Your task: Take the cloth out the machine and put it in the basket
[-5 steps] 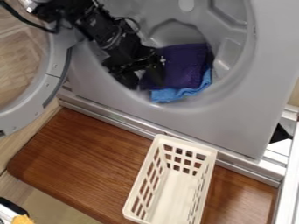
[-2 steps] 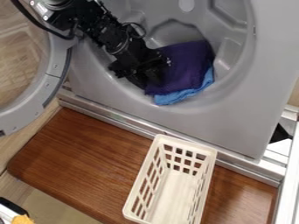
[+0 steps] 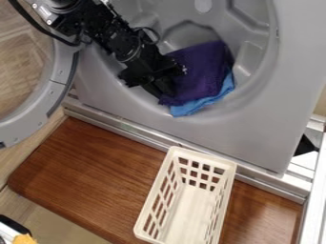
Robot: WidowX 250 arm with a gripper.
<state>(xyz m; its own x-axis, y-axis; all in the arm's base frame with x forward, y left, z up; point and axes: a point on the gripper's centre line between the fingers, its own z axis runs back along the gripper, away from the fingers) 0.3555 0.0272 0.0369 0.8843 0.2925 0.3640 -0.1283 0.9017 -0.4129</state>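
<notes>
The wooden board [image 3: 83, 181] is reddish brown, with visible grain and a rounded left corner. A metal rail [image 3: 121, 127] runs along the board's upper edge, sloping from upper left to lower right. A second, pale rail [image 3: 313, 202] runs beside the board's right end, along the right side of the view. A black triangular part [image 3: 306, 145] is located near the upper portion of the second rail. Pale flooring [image 3: 60, 223] is visible beyond the board's lower left edge. Illumination is diffuse, with a faint sheen on the wood.
</notes>
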